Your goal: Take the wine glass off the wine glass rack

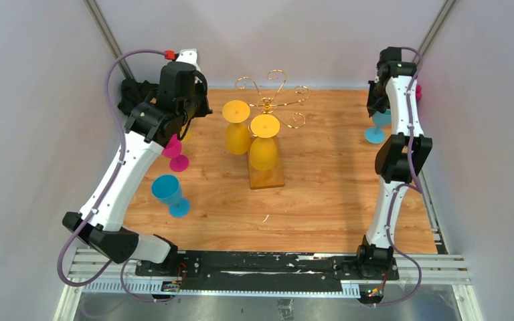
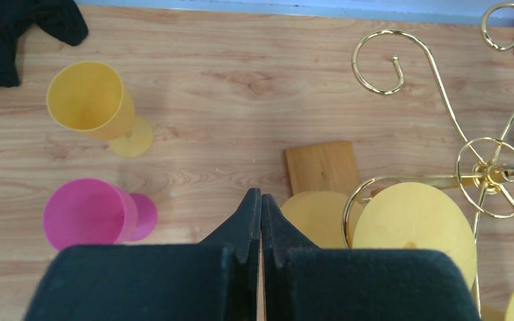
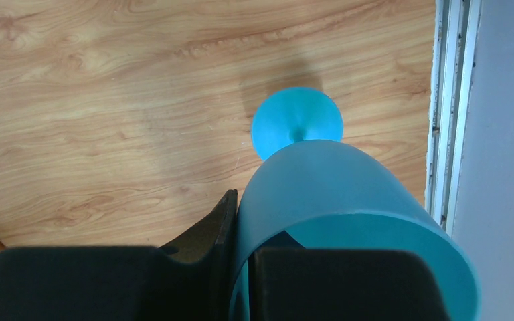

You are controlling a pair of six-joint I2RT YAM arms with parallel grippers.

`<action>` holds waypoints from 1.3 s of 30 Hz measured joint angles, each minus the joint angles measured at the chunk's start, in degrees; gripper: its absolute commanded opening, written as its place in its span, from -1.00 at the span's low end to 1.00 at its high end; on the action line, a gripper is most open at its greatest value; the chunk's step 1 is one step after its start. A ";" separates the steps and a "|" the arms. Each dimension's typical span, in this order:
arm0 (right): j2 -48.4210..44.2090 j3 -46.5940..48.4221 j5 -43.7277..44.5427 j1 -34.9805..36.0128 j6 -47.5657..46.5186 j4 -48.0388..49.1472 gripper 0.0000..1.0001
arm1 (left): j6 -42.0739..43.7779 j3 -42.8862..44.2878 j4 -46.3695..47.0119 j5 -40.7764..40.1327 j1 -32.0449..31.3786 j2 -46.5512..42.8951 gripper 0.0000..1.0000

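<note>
The wine glass rack (image 1: 266, 104) stands at the centre of the worktop (image 1: 334, 200), towards the upper middle of the top view. Its gold scrolled arms spread above a wooden base (image 1: 268, 176). Two yellow wine glasses still hang from it upside down, one (image 1: 237, 134) just left of the other (image 1: 264, 151), with their round feet uppermost on the wire.

At the right edge of the top view, the right claw (image 3: 241, 231) pinches the rim of a blue wine glass (image 3: 348, 194), well apart from the rack. In the right wrist view one finger (image 3: 217, 221) lies against the outside of the bowl and the other sits inside it. The glass's foot points down towards the wood beside the worktop's right rail. Whether the foot touches the surface cannot be told.

The left claw (image 2: 261, 200) is pressed together with nothing between its fingers. In its wrist view it hovers just left of the rack, above the feet of the hanging glasses.

On the left side of the worktop stand three loose glasses: a yellow one (image 2: 94, 100), a pink one (image 1: 174, 150) and a second blue one (image 1: 167, 190). A black cloth (image 2: 13, 33) lies at the upper left corner.
</note>
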 measured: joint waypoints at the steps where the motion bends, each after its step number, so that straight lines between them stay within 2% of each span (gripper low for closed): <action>1: 0.28 -0.07 0.39 0.00 -0.11 -0.02 -1.00 | 0.07 -0.07 0.02 -0.26 0.00 -0.11 -1.00; 10: -0.07 -10.82 0.13 0.00 -0.74 5.44 -1.00 | 0.20 -1.36 0.13 -1.40 0.00 -1.14 -1.00; 23: -7.43 -21.22 -2.25 0.00 -0.76 11.50 -1.00 | 0.11 -3.67 1.49 -1.31 -0.02 -1.66 -1.00; 25: -8.07 -22.40 -2.27 0.00 -0.72 11.85 -0.83 | 0.02 -3.80 1.51 -1.14 -0.02 -1.66 -1.00; 27: -8.59 -23.96 -2.29 0.00 -0.52 12.09 -0.55 | -0.02 -3.80 1.57 -1.07 -0.02 -1.66 -1.00; 31: -9.35 -25.46 -2.62 0.00 0.02 12.41 -0.29 | -0.04 -3.82 1.84 -1.05 -0.02 -1.77 -1.00; 35: -10.82 -26.21 -2.69 0.00 0.48 12.48 -0.14 | -0.11 -4.04 1.84 -1.03 -0.02 -2.45 -1.00; 39: -14.27 -27.08 -2.64 0.00 0.68 12.44 -0.10 | -0.26 -4.07 1.86 -0.92 -0.02 -2.99 -1.00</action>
